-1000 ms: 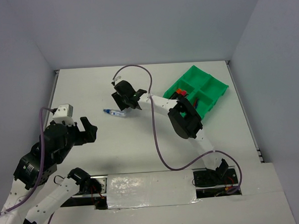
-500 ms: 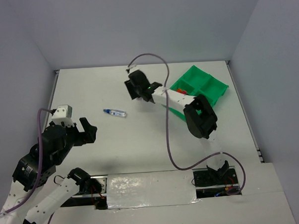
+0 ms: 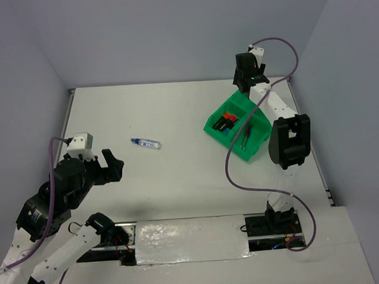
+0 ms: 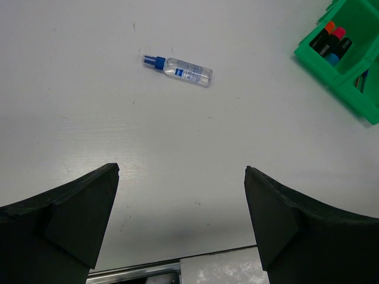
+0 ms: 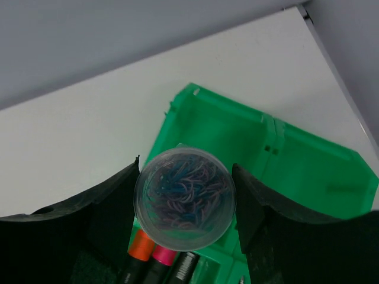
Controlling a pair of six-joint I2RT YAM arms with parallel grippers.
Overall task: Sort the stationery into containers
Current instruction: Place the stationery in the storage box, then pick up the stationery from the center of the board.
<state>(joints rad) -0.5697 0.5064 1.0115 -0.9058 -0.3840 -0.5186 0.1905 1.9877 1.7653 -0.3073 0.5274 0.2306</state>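
Jaws on our right gripper (image 5: 185, 207) pinch a tub of clips (image 5: 185, 195) above the green tray (image 5: 308, 171), so we judge placing is in hand: lower into a free compartment, release; our left gripper (image 4: 180, 207) hangs wide open, short of the clear-blue tube (image 4: 180, 68).

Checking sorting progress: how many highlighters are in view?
3, side by side in one green tray compartment: orange-ended, pink-ended, blue-ended. More may hide behind the walls.
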